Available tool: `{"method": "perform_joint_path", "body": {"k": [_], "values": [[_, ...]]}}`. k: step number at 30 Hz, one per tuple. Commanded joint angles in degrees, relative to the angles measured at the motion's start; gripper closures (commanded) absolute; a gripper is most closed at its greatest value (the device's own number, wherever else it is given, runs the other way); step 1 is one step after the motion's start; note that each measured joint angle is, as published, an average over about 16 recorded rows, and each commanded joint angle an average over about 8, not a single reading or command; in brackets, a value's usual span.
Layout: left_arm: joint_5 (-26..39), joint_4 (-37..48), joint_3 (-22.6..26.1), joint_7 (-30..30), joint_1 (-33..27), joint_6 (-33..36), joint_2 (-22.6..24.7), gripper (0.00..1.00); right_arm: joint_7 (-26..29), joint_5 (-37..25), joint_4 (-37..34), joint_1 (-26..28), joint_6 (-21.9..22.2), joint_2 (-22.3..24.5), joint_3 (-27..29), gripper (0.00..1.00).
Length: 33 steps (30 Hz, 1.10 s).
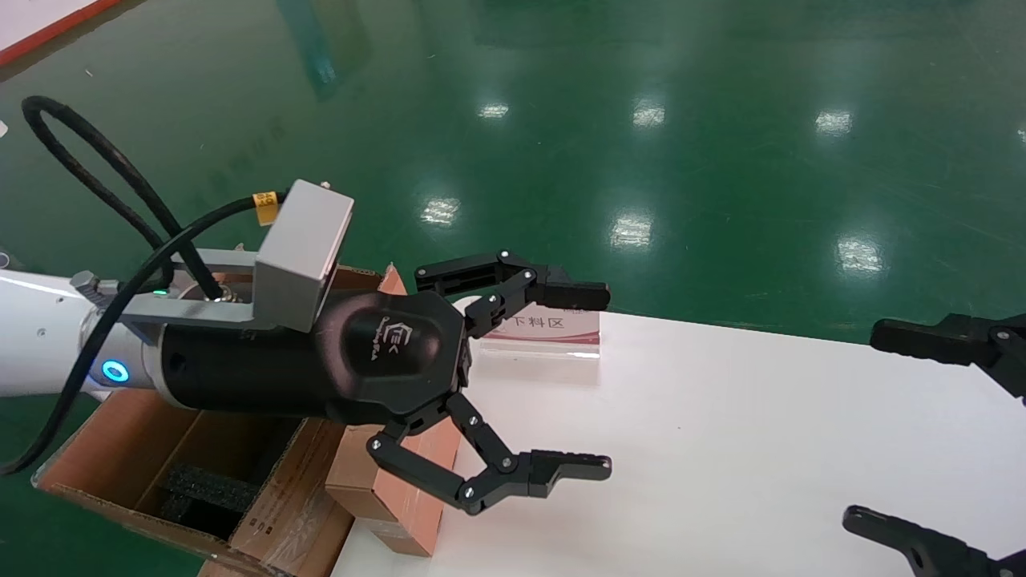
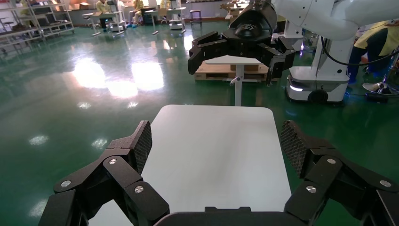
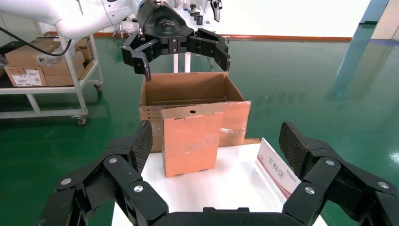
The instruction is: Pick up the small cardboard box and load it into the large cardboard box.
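Note:
The small cardboard box (image 1: 397, 493) stands upright at the left end of the white table (image 1: 721, 449), against the large cardboard box (image 1: 96, 449). In the right wrist view the small cardboard box (image 3: 190, 141) shows a round hole in its top panel, with the large cardboard box (image 3: 193, 92) open behind it. Black foam (image 1: 200, 489) lies inside the large box. My left gripper (image 1: 603, 381) is open and empty, hovering above both boxes and pointing toward the table's middle. My right gripper (image 1: 866, 425) is open and empty over the table's right end, facing the small box from a distance.
A white and red sign stand (image 1: 545, 328) sits at the table's far edge near the boxes, and also shows in the right wrist view (image 3: 277, 172). Green floor (image 1: 641, 120) surrounds the table. A cart with cartons (image 3: 33, 70) stands beyond the boxes.

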Motion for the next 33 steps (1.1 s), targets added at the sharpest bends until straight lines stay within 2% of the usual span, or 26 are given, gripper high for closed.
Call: {"method": "perform_joint_path", "body": {"k": [1, 9, 16, 23, 33], "values": [[0.0, 0.0, 0.0, 0.0, 0.0, 0.0, 0.0, 0.00, 0.0, 0.0, 0.0, 0.0, 0.0, 0.0, 0.0, 0.00], [1.2, -0.2, 0.4, -0.2, -0.2, -0.5, -0.1, 0.00, 0.0, 0.0, 0.0, 0.0, 0.0, 0.0, 0.0, 0.00], [6.3, -1.6, 2.5, -2.9, -2.5, -1.5, -0.9, 0.00, 0.0, 0.0, -0.1, 0.0, 0.0, 0.0, -0.1, 0.00], [17.2, -3.1, 7.5, -9.3, -9.5, -0.3, -1.1, 0.00, -0.1, 0.0, -0.1, 0.0, 0.0, 0.0, -0.1, 0.00], [35.8, -3.2, 20.2, -22.2, -25.3, 4.6, 2.5, 0.00, -0.1, 0.1, -0.1, 0.1, 0.0, 0.0, -0.1, 0.00]]}}
